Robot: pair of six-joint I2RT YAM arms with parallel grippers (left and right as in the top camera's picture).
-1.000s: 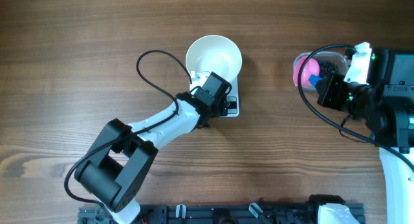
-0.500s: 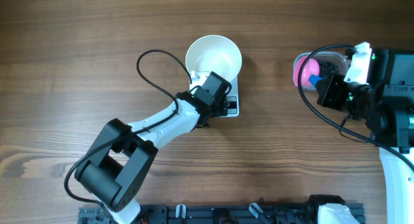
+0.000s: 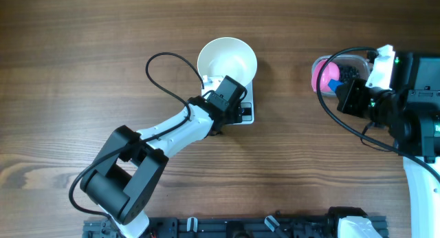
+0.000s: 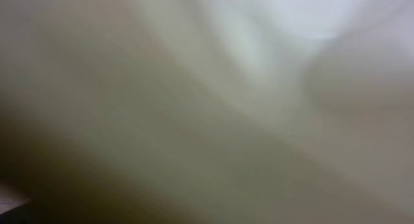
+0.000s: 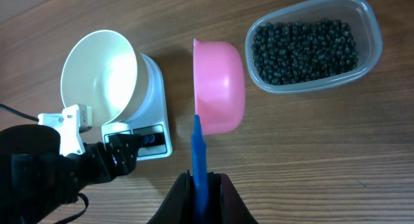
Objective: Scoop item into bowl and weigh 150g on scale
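My right gripper (image 5: 202, 179) is clamped on the blue handle (image 5: 198, 149) of the pink scoop (image 5: 220, 88). The scoop is empty and on edge, just beside the tub (image 5: 373, 31) of black beans (image 5: 304, 46). I'd turn its mouth into the pile, dig shallow and lift level. The left gripper (image 3: 229, 89) is spread wide at the bowl (image 5: 97, 75), which sits on the scale (image 5: 155, 117). It should stay clear of the bowl while weighing.

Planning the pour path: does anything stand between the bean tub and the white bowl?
Nothing visible does. Only bare table lies between the tub of beans and the bowl. The left arm reaches the scale beside the bowl, off that line. The right fingers hold the pink scoop by the tub.
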